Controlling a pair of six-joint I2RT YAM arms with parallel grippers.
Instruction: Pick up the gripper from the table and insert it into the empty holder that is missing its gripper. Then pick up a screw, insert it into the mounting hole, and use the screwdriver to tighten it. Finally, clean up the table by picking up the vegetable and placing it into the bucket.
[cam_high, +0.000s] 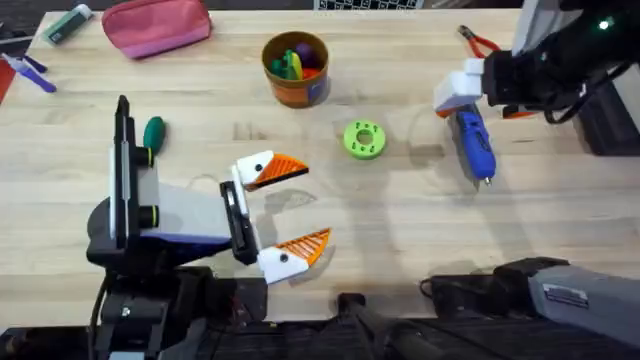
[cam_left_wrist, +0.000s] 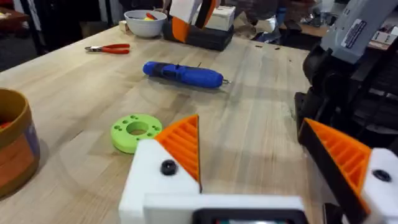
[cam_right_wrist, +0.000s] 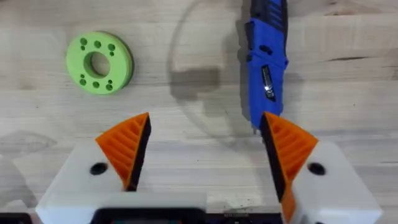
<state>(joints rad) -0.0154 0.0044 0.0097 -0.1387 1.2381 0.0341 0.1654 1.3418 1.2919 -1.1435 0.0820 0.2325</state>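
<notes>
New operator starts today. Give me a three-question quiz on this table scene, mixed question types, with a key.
1. True or false: the screwdriver lies flat on the table.
2. Multiple choice: what sits between the bucket and the screwdriver in the overhead view? A) red pliers B) green holed disc C) pink pouch
3. Fill in: the right gripper hovers above the table with its jaws ____.

Key: 1 true; 2 B; 3 open.
</notes>
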